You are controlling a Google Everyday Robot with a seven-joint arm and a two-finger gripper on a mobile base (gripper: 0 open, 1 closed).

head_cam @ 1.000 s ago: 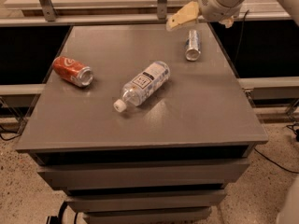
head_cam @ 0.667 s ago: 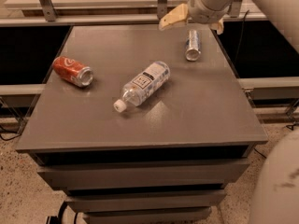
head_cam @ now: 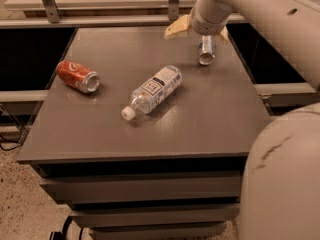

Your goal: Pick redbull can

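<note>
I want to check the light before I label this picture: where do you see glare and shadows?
Camera view: warm light from above; a pale sheen lies on the table to the right of the bottle; the silver end of the slim can glints; the bottle and the red can throw short, soft shadows; the open claw hangs over the slim can's far end, at the table's far right.

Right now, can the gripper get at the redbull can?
Probably yes: the gripper hangs just above the far end of the redbull can, jaws open; the bottle and red can lie well clear.
</note>
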